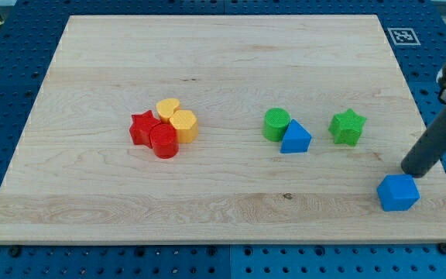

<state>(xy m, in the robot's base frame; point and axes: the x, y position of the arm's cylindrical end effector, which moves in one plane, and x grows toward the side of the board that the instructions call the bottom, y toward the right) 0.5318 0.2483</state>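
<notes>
Blue block just below my tip, touching.

The desk is showing pale wood grain over a blue perforated base. Blocks are showing red on a star and cylinder, yellow on a heart and hexagon, green on a cylinder and star, blue on a triangle and cube. My tip is showing dark.

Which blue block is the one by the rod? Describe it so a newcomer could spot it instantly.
Start at the wooden board and go to its corner at the view's bottom right. The blue cube-like block sits there alone, just below my tip. The other blue block, a triangle, touches a green cylinder.
</notes>
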